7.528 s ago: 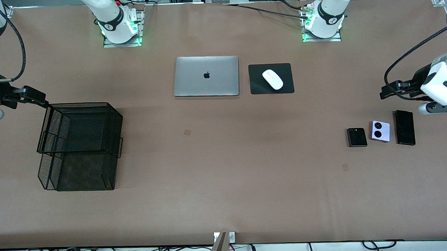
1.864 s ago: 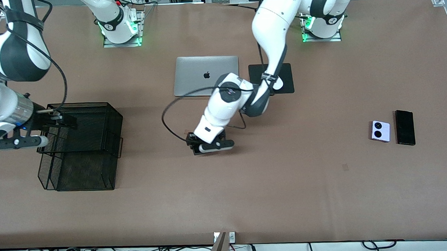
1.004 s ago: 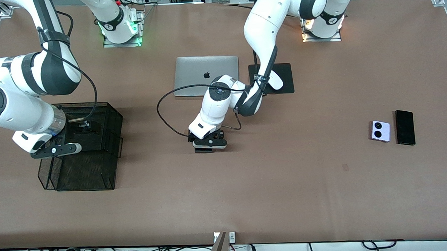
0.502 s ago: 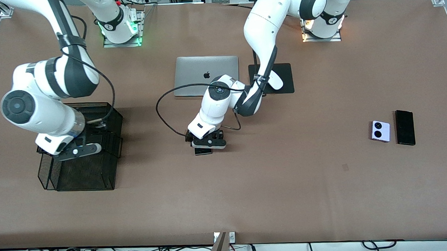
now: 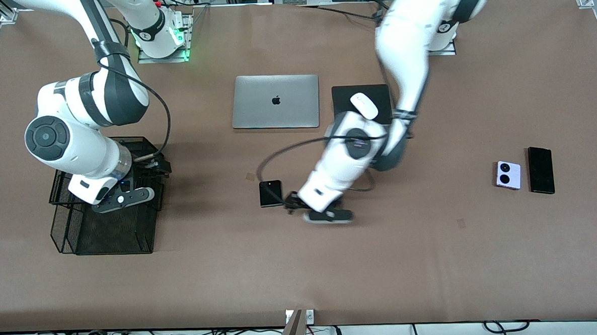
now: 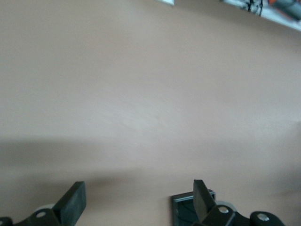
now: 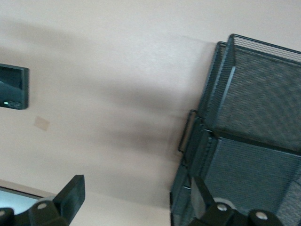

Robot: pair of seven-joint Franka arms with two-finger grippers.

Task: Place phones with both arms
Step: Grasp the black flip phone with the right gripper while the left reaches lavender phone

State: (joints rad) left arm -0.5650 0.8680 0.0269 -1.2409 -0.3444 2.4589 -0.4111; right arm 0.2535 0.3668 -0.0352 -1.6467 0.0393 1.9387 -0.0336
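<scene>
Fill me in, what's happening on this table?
The small black phone lies flat mid-table, nearer the front camera than the laptop. The left gripper hangs open just beside it, holding nothing. The right gripper, open and empty, is over the mesh tray. The lilac phone and long black phone sit at the left arm's end.

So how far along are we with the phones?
One moved: the small black phone lies mid-table, released. The left gripper is open beside it; the right gripper hangs open over the mesh tray. Left: lilac phone and long black phone, untouched.
</scene>
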